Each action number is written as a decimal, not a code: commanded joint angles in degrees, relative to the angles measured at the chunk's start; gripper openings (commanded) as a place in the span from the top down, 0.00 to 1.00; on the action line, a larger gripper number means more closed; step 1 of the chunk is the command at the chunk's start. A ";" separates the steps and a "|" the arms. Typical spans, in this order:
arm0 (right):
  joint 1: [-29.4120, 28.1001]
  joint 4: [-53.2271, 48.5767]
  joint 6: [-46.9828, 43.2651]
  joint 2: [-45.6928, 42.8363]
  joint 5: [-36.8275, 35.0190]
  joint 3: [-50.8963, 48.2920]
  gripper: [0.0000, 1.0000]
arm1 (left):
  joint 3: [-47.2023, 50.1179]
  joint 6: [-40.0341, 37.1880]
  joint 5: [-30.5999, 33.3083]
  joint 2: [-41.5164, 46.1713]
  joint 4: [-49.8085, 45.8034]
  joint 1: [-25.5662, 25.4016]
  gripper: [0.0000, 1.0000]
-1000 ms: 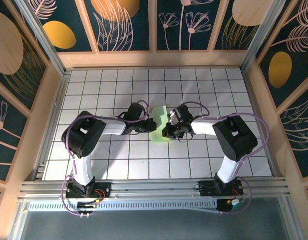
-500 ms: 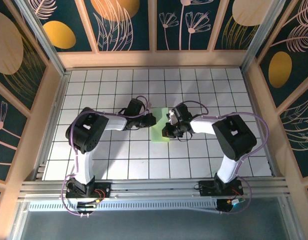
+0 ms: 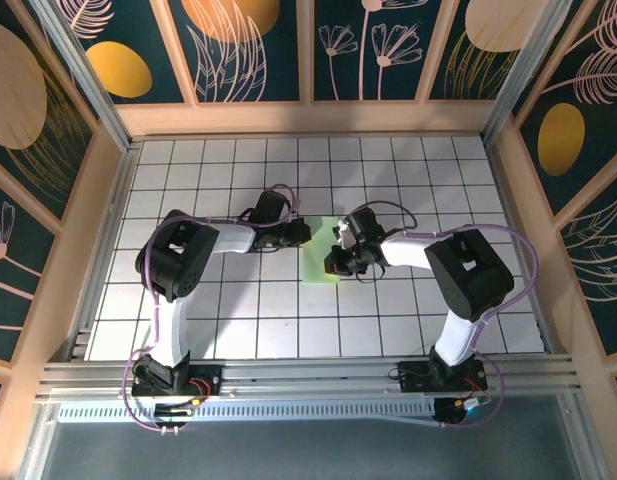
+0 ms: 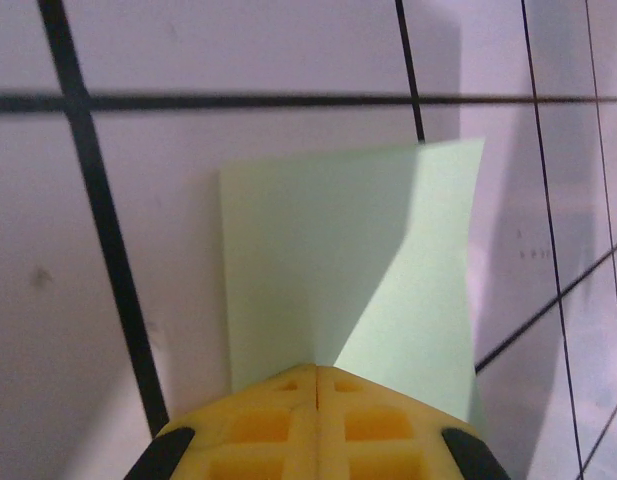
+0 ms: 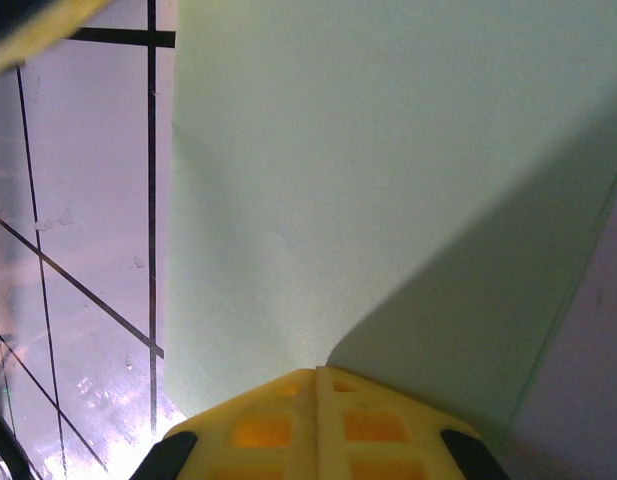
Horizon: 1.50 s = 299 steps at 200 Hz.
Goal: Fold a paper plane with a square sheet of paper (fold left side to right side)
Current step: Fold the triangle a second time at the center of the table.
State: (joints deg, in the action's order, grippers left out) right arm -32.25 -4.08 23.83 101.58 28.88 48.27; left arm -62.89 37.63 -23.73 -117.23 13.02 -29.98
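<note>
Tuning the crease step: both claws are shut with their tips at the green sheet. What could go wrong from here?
1. Slip: the left claw and right claw press shut tips against the thin green paper sheet on the smooth tiled table. A sideways stroke may drag it rather than crease it.
2. Skewed crease: in the left wrist view the sheet's far right corner looks lifted, so the layers may spring apart.
3. Collision: in the top view the claws sit close together.

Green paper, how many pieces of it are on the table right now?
1. The pale green sheet lies mid-table on the white grid, with the left fingers and right fingers shut over it from either side. They cover part of it, so a scrap could be hidden.
</note>
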 commanded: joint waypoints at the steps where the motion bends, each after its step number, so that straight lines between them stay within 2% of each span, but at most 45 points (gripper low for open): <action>1: 0.58 -6.83 -1.64 4.12 -9.64 -2.26 1.00 | -2.87 -0.53 5.25 -3.39 -2.36 2.31 1.00; 60: 0.58 -6.67 -1.78 4.32 -9.46 -2.39 1.00 | -8.11 -1.11 7.06 -7.71 -4.00 4.94 1.00; 126: 0.56 -6.08 -1.16 4.28 -8.76 -2.40 1.00 | -10.66 -1.77 6.61 -8.63 -4.32 6.07 1.00; 175: 0.52 -5.66 -0.73 4.01 -8.93 -2.01 1.00 | -3.77 -2.47 8.70 1.87 -2.42 6.07 1.00; 247: 0.53 -5.87 -0.15 3.86 -9.56 -1.60 1.00 | 11.92 2.50 4.10 17.90 0.04 4.30 1.00; 274: 0.60 -5.70 -0.02 4.09 -9.55 -1.60 1.00 | 17.69 7.98 1.11 20.94 7.15 1.00 1.00; 299: 0.55 -5.73 -0.18 4.13 -9.63 -1.45 1.00 | 18.93 11.01 -1.77 19.50 11.30 -1.22 1.00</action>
State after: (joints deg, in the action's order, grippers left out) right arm -32.25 -3.90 24.08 101.69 28.93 48.40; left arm -44.75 43.94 -21.34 -97.65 17.50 -29.50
